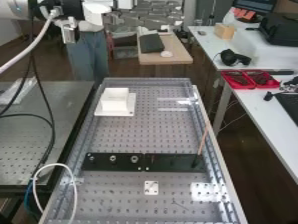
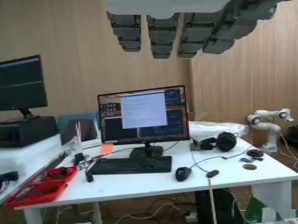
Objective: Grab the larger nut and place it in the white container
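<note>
Near left on the desk [image 1: 126,135]: larger nut [image 1: 113,158], on the black bar [image 1: 124,164] between smaller nut [image 1: 91,158] and bearing [image 1: 134,159]. Far left: white container [image 1: 115,101]. Hand [image 2: 161,35]: wide, fingers straight. Done: nothing. Outstanding: grasp, placing.

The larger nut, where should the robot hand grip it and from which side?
Probably from above, pinching the larger nut by its outer rim across the width of the black bar: it is small and round, and the smaller nut and bearing flank it along the bar.
</note>
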